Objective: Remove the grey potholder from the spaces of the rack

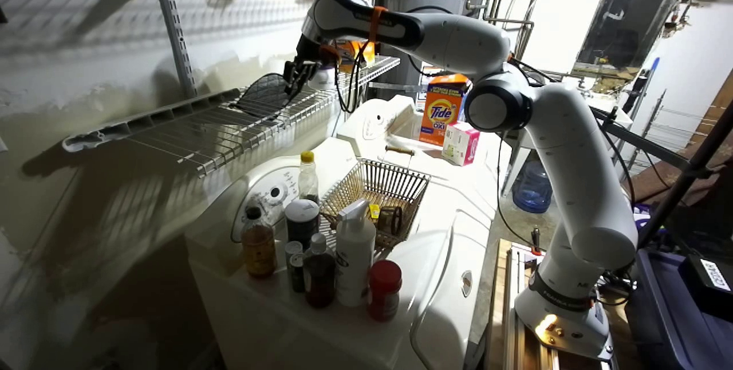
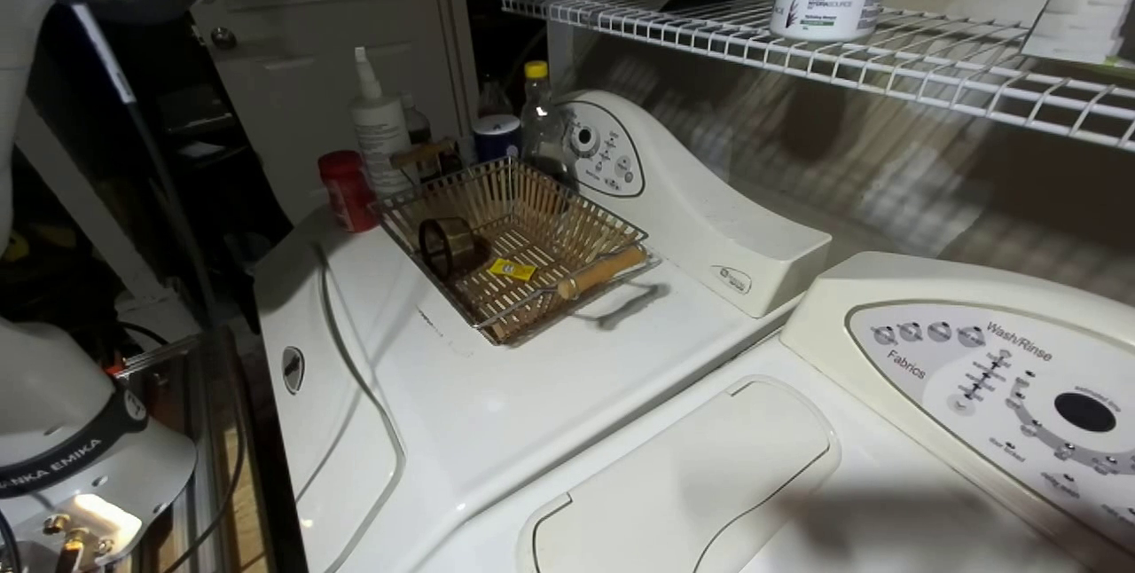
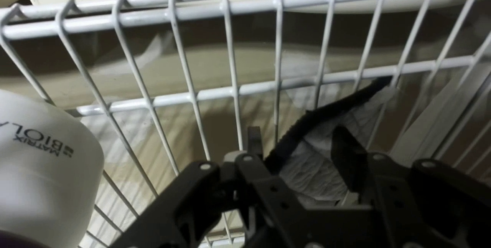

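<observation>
In the wrist view, the gripper (image 3: 300, 146) hides part of the grey potholder (image 3: 314, 171), while the rack (image 3: 215, 93) runs out of frame on both sides and a white jar (image 3: 42, 163) is cropped at left. In an exterior view, the robot arm (image 2: 62, 413) is cut off by the left edge and a control panel (image 2: 1002, 387) by the right; print on a yellow packet (image 2: 512, 269) in the basket (image 2: 576, 214) is too small to read.
</observation>
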{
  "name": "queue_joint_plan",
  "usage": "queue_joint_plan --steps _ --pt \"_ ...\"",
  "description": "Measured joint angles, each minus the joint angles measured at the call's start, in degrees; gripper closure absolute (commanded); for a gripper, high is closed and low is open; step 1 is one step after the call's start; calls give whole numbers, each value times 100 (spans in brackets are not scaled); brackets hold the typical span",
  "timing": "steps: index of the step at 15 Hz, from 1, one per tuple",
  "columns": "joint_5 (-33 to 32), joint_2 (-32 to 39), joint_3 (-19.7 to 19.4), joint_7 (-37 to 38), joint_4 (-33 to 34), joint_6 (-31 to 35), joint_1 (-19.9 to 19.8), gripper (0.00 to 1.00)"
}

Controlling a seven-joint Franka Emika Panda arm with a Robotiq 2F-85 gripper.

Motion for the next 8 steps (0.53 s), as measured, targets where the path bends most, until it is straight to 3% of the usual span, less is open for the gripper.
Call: queue_joint_plan --steps 3,8 --pt "61 85 23 0 107 -25 -26 98" --pt "5 156 33 -75 211 -31 56 98"
